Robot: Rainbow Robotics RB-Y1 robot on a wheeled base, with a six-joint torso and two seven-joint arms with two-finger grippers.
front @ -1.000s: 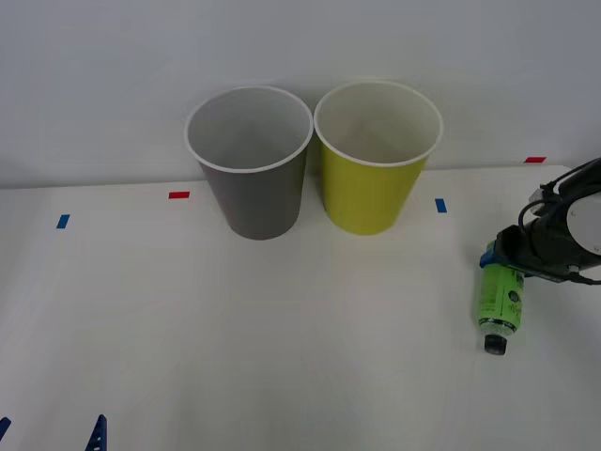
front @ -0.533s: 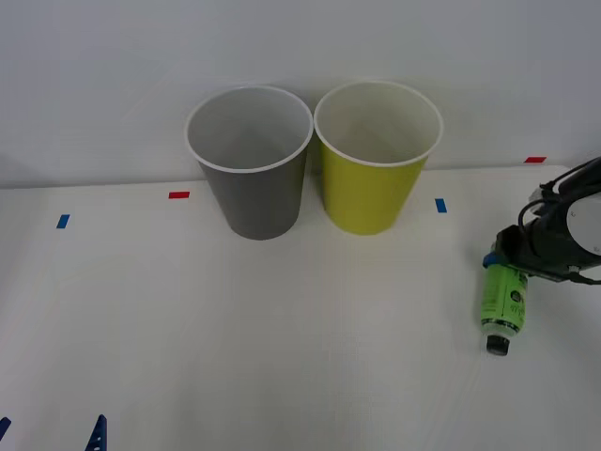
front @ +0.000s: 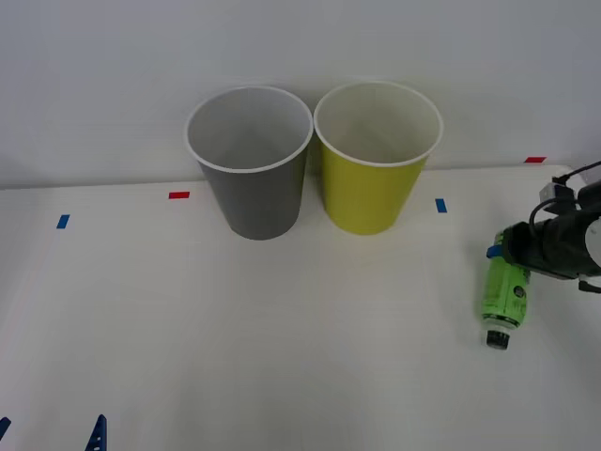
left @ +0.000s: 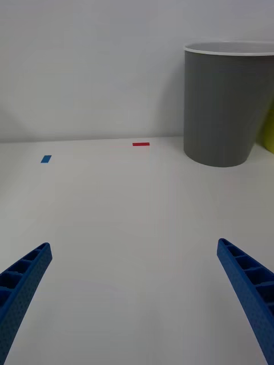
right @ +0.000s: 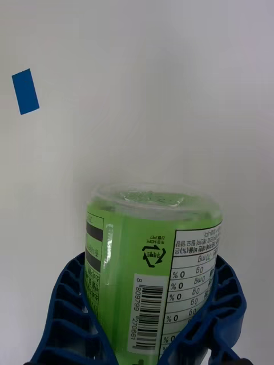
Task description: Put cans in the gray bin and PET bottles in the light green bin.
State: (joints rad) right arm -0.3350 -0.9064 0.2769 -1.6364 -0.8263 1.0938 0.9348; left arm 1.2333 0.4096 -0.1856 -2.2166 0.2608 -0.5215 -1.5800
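Observation:
The PET bottle point(front: 502, 299), green-labelled with a dark cap, hangs at the table's right side with its cap toward me. My right gripper point(front: 507, 254) is shut on the end away from the cap. In the right wrist view the blue fingers point(right: 68, 302) press both sides of the PET bottle point(right: 148, 251). The gray bin point(front: 252, 193) and the light green bin point(front: 371, 193) stand upright side by side at the back. My left gripper point(front: 52, 437) waits open at the near left, fingers spread point(left: 134, 245). Cans are out of view.
The gray bin point(left: 228, 114) stands ahead of the left gripper, with a sliver of the light green bin point(left: 269, 131) beside it. Small tape marks lie on the white table: red point(front: 178, 194), blue point(front: 62, 222), blue point(front: 440, 205), red point(front: 534, 160).
My right gripper has shifted slightly right with the bottle in it, and the bottle's cap end has come up a little. The left arm and both bins are unmoved.

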